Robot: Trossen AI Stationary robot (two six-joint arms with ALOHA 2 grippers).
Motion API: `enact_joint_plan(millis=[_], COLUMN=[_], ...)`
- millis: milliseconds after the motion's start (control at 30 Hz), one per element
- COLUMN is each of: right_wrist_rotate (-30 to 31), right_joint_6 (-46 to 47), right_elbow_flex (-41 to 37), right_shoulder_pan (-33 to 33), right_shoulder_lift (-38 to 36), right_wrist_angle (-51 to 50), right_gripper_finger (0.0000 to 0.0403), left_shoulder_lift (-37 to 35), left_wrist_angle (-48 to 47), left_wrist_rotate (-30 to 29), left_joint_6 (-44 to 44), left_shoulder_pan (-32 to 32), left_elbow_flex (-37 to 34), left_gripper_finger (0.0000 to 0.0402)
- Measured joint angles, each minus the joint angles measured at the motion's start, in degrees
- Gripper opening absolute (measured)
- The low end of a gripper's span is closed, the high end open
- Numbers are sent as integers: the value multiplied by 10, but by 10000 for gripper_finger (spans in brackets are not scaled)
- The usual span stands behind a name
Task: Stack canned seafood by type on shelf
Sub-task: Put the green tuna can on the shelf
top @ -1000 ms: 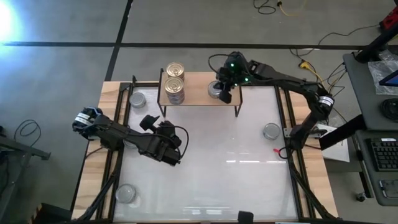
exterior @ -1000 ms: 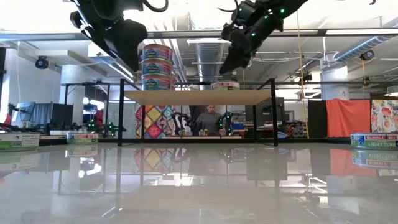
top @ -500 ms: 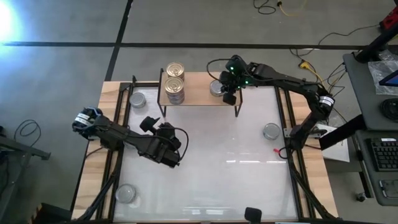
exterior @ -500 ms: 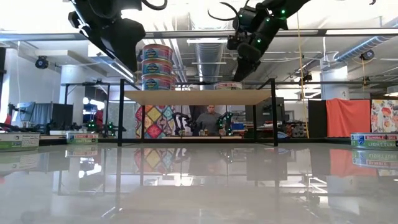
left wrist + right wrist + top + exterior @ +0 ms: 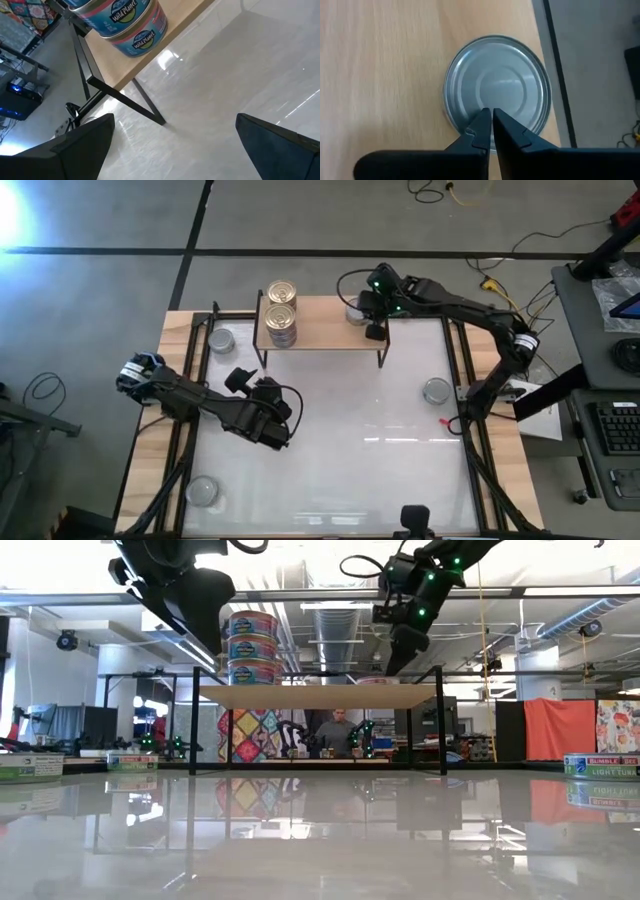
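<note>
Silver-lidded round tin (image 5: 497, 92) sits alone on the light wooden shelf (image 5: 320, 330), near its edge, well apart from the stacked gold-lidded tins (image 5: 281, 313). Right tool (image 5: 490, 125), pinched shut and holding nothing, presses on its lid, sliding it back along the shelf; a further nudge could slide the smooth tin off. Left tool (image 5: 170, 145) waits beside the shelf, spread wide and empty.

The high view looks straight down on the whole table (image 5: 330, 430) and floor around it. The low view sits at tabletop level, facing across to the shelf (image 5: 318, 695) and room behind. The left wrist view looks obliquely at the shelf's corner. The right wrist view looks down, close on a tin (image 5: 497, 90). All four share the shelf.
</note>
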Motion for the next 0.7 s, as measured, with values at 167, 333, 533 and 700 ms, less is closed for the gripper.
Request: enact_joint_plan(millis=[167,333,533,700], right_wrist_rotate=[-21,-22,-18,-18], right_joint_6=[8,4,8,8], right_elbow_flex=[10,10,9,9], right_shoulder_pan=[0,-6,-14,-25], right_shoulder_lift=[-19,-21,-19,-17], right_wrist_angle=[-10,-55,-54,-47], right_gripper_finger=[13,13,13,13], left_shoulder_lift=[0,0,0,0], left_wrist_angle=[0,0,0,2], left_wrist_rotate=[-1,-3,-3,-3], left_joint_6=[0,0,0,-4], left_shoulder_pan=[0,0,0,0], left_elbow_flex=[0,0,0,0], left_gripper_finger=[400,400,400,400])
